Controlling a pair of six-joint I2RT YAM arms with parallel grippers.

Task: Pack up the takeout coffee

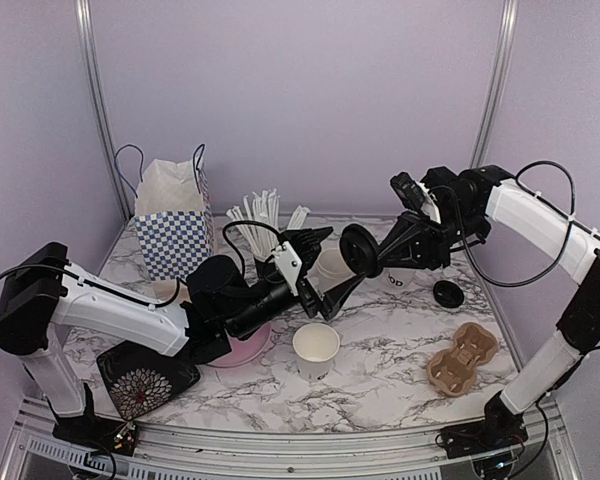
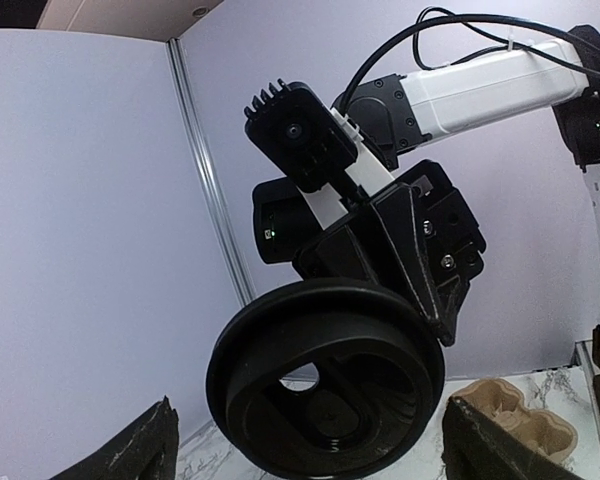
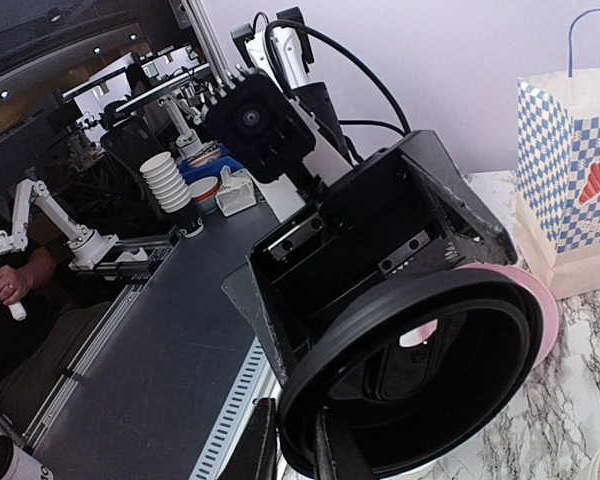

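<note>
Our marbled tabletop [image 1: 380,360] under lilac walls [image 1: 300,100], right jaws tight on a black lid [image 1: 360,250], left jaws wide.

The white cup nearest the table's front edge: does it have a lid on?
No, the cup stands open with its white inside showing, and the right gripper holds a black lid in the air.

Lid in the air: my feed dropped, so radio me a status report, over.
Right gripper shut on lid, mid-air. Left gripper open, facing it, crowding the drop. White cup uncapped on table.
</note>
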